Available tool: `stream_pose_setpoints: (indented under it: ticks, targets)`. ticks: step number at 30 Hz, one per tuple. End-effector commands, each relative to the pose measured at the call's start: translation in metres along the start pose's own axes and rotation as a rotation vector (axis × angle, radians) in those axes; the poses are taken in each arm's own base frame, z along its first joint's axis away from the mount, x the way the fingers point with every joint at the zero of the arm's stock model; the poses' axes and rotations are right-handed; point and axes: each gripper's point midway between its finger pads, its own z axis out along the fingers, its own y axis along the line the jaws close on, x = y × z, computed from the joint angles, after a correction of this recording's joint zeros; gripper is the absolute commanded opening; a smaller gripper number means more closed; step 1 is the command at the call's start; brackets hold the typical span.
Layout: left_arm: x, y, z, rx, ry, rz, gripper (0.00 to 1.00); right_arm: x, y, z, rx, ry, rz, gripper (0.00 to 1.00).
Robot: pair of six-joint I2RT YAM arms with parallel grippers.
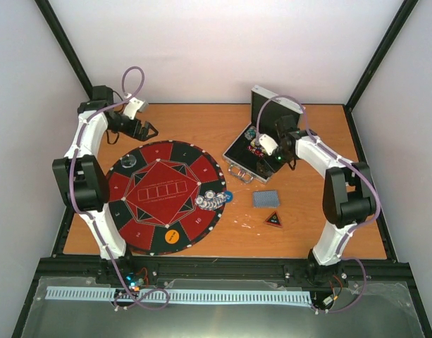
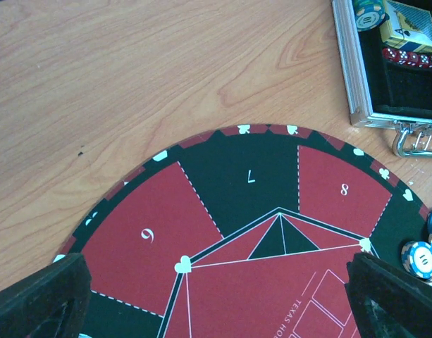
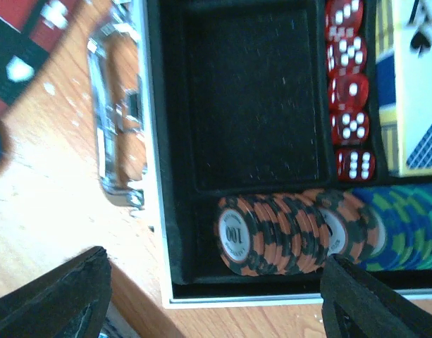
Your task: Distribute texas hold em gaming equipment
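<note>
The right gripper [image 3: 216, 285] hovers, fingers spread and empty, above the orange poker chips [image 3: 272, 236] standing on edge in the case [image 3: 251, 105], and should descend squarely astride the row's end, clear of the wall; the left gripper [image 2: 217, 282] fingers are likewise spread.

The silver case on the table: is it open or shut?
Open. The lid stands up behind the case, and the right wrist view shows orange chips and red dice inside.
</note>
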Motion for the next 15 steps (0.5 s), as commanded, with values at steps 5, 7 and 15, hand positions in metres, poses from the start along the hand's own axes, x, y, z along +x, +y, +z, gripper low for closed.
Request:
stream_pose_setpoints:
  ticks: [5,7,15]
  targets:
    - [-0.015,-0.002,-0.012,-0.032,-0.044,0.035,1.00,0.015,-0.018,0.021,0.100,0.173,0.003,0.81]
    - [-0.014,-0.002,-0.011,-0.029,-0.040,0.033,1.00,0.014,-0.018,0.025,0.099,0.182,-0.001,0.81]
    - [-0.012,-0.001,-0.009,-0.025,-0.037,0.030,1.00,0.019,-0.030,0.036,0.137,0.247,0.019,0.75]
